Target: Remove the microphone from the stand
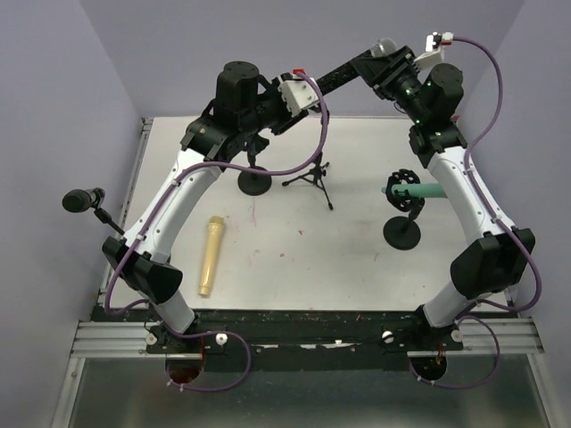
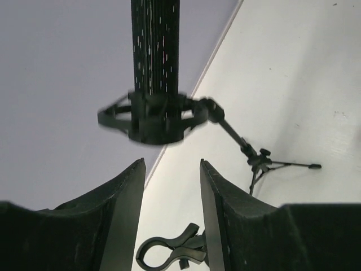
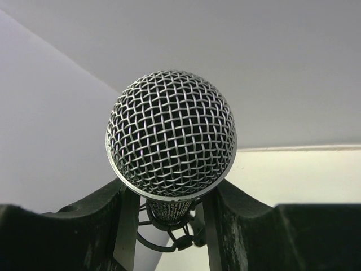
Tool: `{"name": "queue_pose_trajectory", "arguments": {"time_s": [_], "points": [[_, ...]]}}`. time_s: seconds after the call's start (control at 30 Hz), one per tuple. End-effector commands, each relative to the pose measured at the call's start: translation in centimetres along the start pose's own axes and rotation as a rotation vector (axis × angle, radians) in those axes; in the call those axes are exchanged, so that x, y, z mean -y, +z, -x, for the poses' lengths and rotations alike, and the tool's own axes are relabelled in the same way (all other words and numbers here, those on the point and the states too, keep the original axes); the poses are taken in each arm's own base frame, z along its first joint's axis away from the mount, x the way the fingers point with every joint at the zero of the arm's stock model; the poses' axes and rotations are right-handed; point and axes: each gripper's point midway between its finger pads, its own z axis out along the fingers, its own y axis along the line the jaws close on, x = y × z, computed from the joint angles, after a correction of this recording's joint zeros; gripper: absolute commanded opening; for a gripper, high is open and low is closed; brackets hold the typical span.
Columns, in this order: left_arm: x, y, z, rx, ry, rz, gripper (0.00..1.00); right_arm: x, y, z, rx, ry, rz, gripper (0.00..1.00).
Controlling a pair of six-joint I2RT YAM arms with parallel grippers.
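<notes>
The black microphone (image 1: pixel 343 73) with a silver mesh head (image 1: pixel 385 45) is held slanted, high above the table's back. My right gripper (image 1: pixel 382 64) is shut on its body just below the head (image 3: pixel 171 132), with fingers (image 3: pixel 127 231) on both sides. The mic's lower end (image 2: pixel 155 45) sits in the shock mount (image 2: pixel 155 121) of the tripod stand (image 1: pixel 312 174), whose legs (image 2: pixel 265 166) hang in the air above the table. My left gripper (image 1: pixel 312 91) is open and empty, its fingers (image 2: pixel 132 214) just short of the shock mount.
A beige microphone (image 1: pixel 211 254) lies at front left. A teal microphone (image 1: pixel 412 191) sits in a round-base stand (image 1: pixel 402 234) at right. A black microphone (image 1: pixel 83 201) hangs off the left edge. A round-base stand (image 1: pixel 254 181) carries an empty clip (image 2: pixel 169 254).
</notes>
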Motion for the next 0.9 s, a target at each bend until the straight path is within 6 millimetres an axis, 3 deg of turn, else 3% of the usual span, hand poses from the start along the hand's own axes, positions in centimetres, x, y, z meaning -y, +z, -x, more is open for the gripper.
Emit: {"name": "queue_pose_trajectory", "arguments": {"time_s": [0.0,0.13,0.37,0.7,0.87], "points": [[0.2,-0.3,-1.2,-0.060,-0.011,-0.003,0.51,-0.5,-1.8,8.7,0.206,-0.067,0.001,0.00],[0.1,0.0,-0.7,-0.040,-0.015,-0.003,0.52,-0.9,-2.2,9.8,0.206,-0.086,0.031,0.01],[0.2,-0.2,1.6,0.044,-0.026,-0.009,0.62,0.6,-1.8,8.0,0.150,-0.032,0.011,0.00],[1.4,-2.1,5.6,0.194,-0.002,-0.010,0.76,-2.0,-1.7,9.3,0.157,0.004,0.060,0.01],[2.7,-3.0,7.1,0.245,0.037,-0.014,0.82,-1.8,-1.7,7.0,0.107,0.019,0.065,0.01]]}}
